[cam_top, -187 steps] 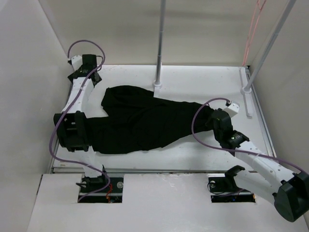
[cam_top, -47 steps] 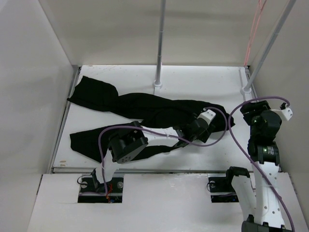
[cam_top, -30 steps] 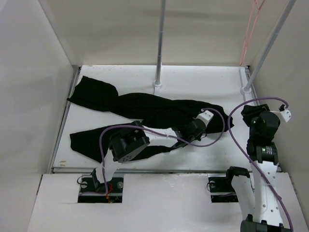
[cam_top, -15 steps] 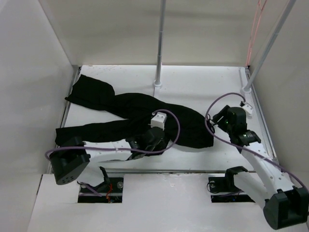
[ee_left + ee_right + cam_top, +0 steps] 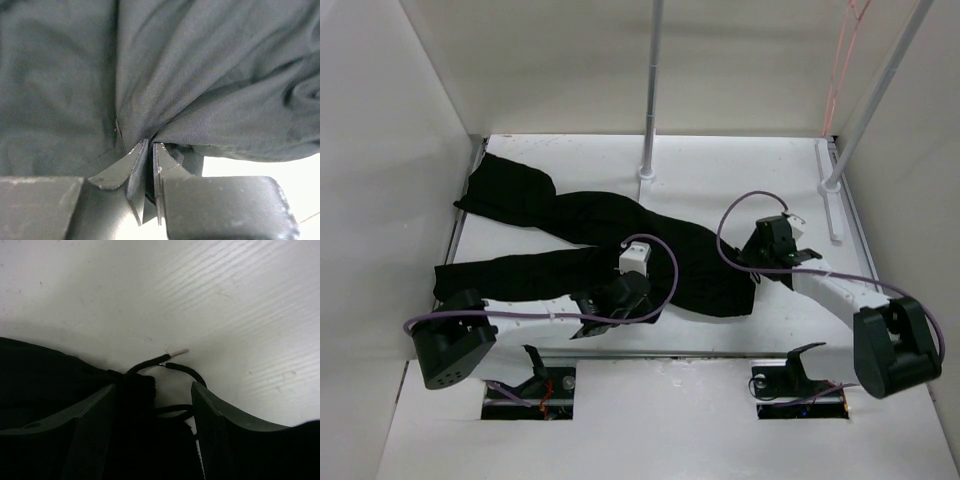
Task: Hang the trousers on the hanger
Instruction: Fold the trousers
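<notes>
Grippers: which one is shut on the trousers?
The left gripper, clamping a fold of the trousers; the right gripper stands open, the drawstring between its fingers.

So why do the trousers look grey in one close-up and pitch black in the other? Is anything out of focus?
Left wrist view: exposure lifts the trousers to grey, folds readable, while the table blows out white and the near left gripper is soft. Right wrist view: bright table leaves trousers and right gripper as dark, low-detail shapes. Top external view: even light, sharp.

Black trousers (image 5: 600,215) lie sprawled across the white table (image 5: 740,170).
</notes>
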{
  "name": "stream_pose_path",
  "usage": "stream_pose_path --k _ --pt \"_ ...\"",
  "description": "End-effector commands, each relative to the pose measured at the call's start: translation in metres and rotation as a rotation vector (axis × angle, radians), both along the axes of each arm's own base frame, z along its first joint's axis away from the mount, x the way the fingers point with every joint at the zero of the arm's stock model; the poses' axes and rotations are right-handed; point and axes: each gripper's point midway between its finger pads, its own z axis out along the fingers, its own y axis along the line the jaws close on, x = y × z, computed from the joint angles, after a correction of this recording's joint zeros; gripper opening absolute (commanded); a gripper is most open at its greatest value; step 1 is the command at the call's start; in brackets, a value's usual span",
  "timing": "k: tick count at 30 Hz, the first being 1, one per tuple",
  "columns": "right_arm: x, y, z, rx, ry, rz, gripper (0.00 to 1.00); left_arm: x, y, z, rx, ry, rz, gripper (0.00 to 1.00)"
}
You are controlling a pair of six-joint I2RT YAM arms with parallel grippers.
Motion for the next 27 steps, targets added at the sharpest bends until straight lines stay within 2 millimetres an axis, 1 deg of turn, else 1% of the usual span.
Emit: stream_pose_path --k 1,4,5,6,8,10,11,12,13,14,15,16,18,20,21,22,23,24,25,26,27 --pt "0.04 0.029 0.024 0.086 -0.108 0.043 0.66 -0.013 0.006 -0.019 0.023 0.05 -0.011 0.08" --pt "0.044 0.046 0.018 0.149 -0.092 0.078 0.66 -0.018 0.018 -0.022 0.024 0.064 0.006 0.07" --pt "0.045 0.052 0.018 0.18 -0.095 0.089 0.64 -0.018 0.023 -0.022 0.023 0.066 0.019 0.07" --pt "0.046 0.058 0.018 0.212 -0.098 0.101 0.6 -0.017 0.027 -0.021 0.019 0.068 0.03 0.07" --pt "0.048 0.071 0.017 0.29 -0.093 0.128 0.48 -0.015 0.034 -0.021 0.011 0.07 0.047 0.07" --pt "0.052 0.08 0.018 0.372 -0.082 0.146 0.29 -0.015 0.033 -0.02 0.001 0.072 0.045 0.07" --pt "0.056 0.083 0.023 0.404 -0.092 0.152 0.17 -0.015 0.032 -0.021 0.002 0.074 0.043 0.07" --pt "0.059 0.085 0.031 0.423 -0.12 0.153 0.09 -0.015 0.031 -0.022 0.004 0.075 0.038 0.07" --pt "0.063 0.084 0.038 0.427 -0.149 0.15 0.06 -0.016 0.029 -0.023 0.006 0.076 0.035 0.07" --pt "0.068 0.081 0.051 0.429 -0.191 0.146 0.03 -0.015 0.027 -0.023 0.004 0.076 0.033 0.07" --pt "0.074 0.078 0.071 0.435 -0.245 0.139 0.02 -0.015 0.026 -0.024 0.002 0.076 0.032 0.07" --pt "0.079 0.076 0.096 0.442 -0.309 0.143 0.0 -0.014 0.023 -0.024 -0.002 0.074 0.03 0.07" --pt "0.084 0.075 0.161 0.448 -0.459 0.174 0.0 -0.014 0.014 -0.022 -0.015 0.074 0.017 0.07" --pt "0.077 0.069 0.225 0.422 -0.599 0.199 0.0 -0.014 0.003 -0.019 -0.028 0.075 -0.003 0.07" --pt "0.068 0.068 0.249 0.398 -0.645 0.214 0.0 -0.015 -0.002 -0.018 -0.031 0.074 -0.014 0.07" --pt "0.057 0.068 0.265 0.375 -0.675 0.225 0.0 -0.016 -0.005 -0.018 -0.029 0.071 -0.019 0.07" --pt "0.049 0.067 0.271 0.356 -0.684 0.223 0.01 -0.016 -0.006 -0.019 -0.026 0.07 -0.019 0.07" --pt "0.039 0.063 0.266 0.329 -0.667 0.207 0.02 -0.017 -0.005 -0.022 -0.019 0.075 -0.02 0.07" --pt "0.029 0.059 0.252 0.305 -0.63 0.189 0.02 -0.019 -0.002 -0.027 -0.011 0.081 -0.018 0.07" --pt "0.019 0.056 0.227 0.286 -0.575 0.168 0.02 -0.02 0.0 -0.031 -0.007 0.089 -0.013 0.07" --pt "0.01 0.051 0.196 0.265 -0.508 0.134 0.03 -0.022 0.003 -0.034 -0.005 0.098 -0.005 0.07"
